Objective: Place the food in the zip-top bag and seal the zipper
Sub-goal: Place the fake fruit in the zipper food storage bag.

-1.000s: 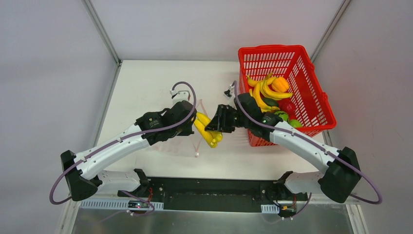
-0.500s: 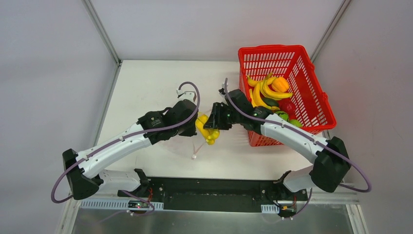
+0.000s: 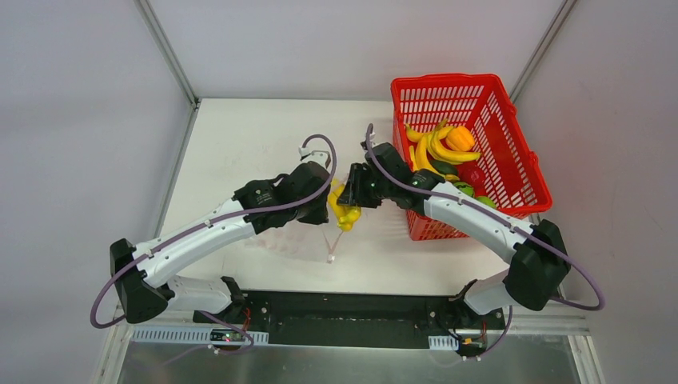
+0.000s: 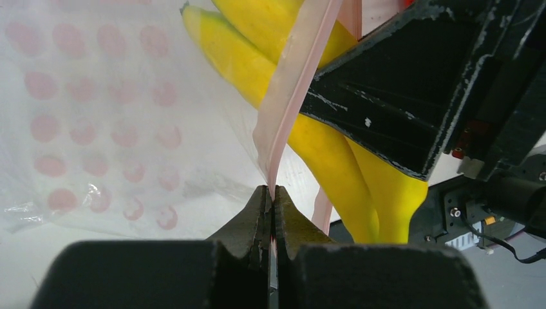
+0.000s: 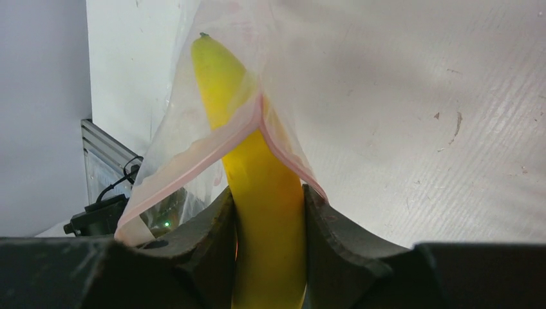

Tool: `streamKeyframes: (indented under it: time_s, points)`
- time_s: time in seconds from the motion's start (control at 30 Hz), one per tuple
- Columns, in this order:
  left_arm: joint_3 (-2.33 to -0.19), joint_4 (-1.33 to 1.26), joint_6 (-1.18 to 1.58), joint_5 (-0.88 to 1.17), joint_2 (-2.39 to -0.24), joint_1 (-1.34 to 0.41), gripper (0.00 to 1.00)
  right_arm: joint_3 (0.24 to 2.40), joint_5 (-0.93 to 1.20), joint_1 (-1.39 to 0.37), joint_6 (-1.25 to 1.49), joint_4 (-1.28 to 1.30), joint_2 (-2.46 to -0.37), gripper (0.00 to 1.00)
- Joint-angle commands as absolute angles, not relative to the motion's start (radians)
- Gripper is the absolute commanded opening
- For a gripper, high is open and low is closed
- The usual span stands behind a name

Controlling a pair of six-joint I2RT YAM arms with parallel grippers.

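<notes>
We judge the bag [image 4: 96, 116] to be the awkward thing here: thin, limp, slippery film with no weight to keep it down, likely to fold on itself. The only firm place to take it is the pink zipper strip [image 4: 293, 84] along its mouth; the left fingers [image 4: 261, 209] are there, pressed tight together on one lip of the strip, holding it apart from the other lip. The banana bunch [image 5: 264, 180] looks to us like light, hard, smooth plastic, stiff enough to be pushed. The right fingers [image 5: 216, 225] pinch it across its lower part, partly spread round its width; its tip is already past the strip and inside the mouth. A curved, glossy piece may twist in a grip, so a hold near its middle seems best. Bag and bunch sit near the middle of the worktop [image 3: 240, 144], just left of the red basket [image 3: 448, 92], which stands along the right edge toward the far right corner.

Counting: one bag, one strip, one basket; one bunch in the grip, with at least two bananas, perhaps three. In the basket we see a second yellow bunch [image 3: 432, 152], one orange piece [image 3: 460, 138], one red piece [image 3: 472, 176] and what we take for two green pieces [image 3: 464, 190]; anything smaller we cannot tell.
</notes>
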State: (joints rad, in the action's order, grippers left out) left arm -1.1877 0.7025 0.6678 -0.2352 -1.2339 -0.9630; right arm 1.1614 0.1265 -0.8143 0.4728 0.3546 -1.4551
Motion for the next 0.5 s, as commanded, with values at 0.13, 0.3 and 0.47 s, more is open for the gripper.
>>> streamKeyframes:
  time_s: [0.13,0.3,0.47]
  points:
    - [-1.232,0.667,0.655,-0.171,-1.168,-0.972,0.0,1.156,0.07,-0.836,0.519,0.223,-1.384,0.42]
    - [-1.242,0.693,0.679,-0.19,-1.158,-0.971,0.0,1.154,0.067,-0.837,0.495,0.252,-1.367,0.49]
    - [-1.243,0.707,0.697,-0.211,-1.158,-0.971,0.0,1.119,0.12,-0.838,0.5,0.226,-1.324,0.5]
